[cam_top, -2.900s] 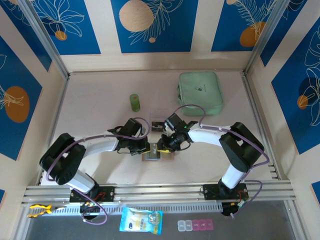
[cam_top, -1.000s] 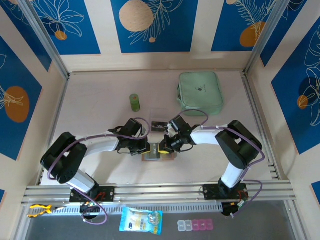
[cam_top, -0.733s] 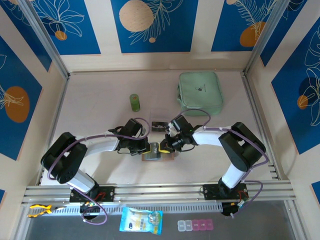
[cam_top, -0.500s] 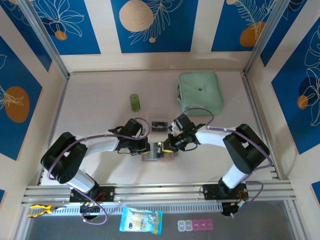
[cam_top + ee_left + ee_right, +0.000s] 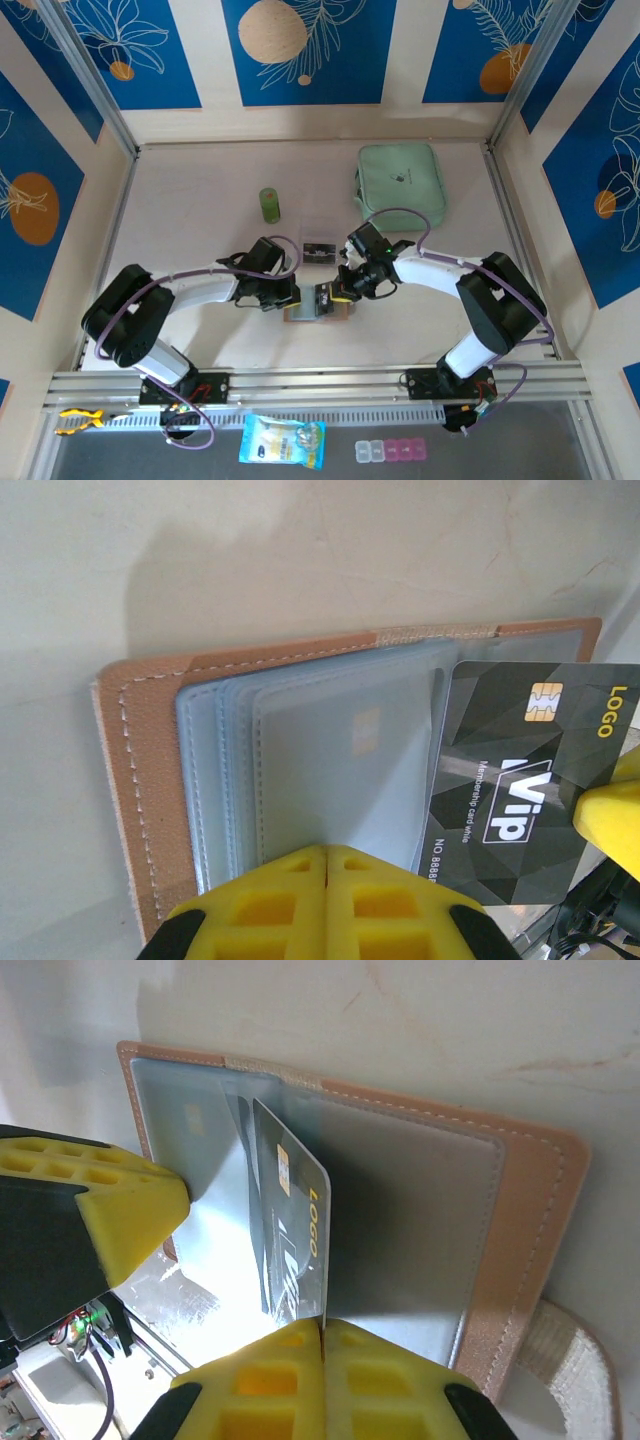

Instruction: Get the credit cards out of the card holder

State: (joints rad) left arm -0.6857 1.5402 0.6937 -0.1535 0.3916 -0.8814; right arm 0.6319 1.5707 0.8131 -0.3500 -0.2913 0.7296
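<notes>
Right wrist view: right gripper [image 5: 322, 1348] clamped on black VIP card [image 5: 296, 1225], partly out of open tan card holder [image 5: 525, 1210] on table [image 5: 500, 1040]. Left gripper [image 5: 326, 878] closed, pinning holder. Second card [image 5: 367, 730] pocketed, not yet out.

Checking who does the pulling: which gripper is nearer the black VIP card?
Right. The right gripper is shut on the black VIP card; the left gripper sits shut beside it, on the card holder.

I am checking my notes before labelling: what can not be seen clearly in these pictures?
Left wrist: number on the dark card runs under the left claw.
Left wrist: frosted pockets of the card holder blur any cards inside.
Top view: card holder tiny, partly under the right claw.
</notes>
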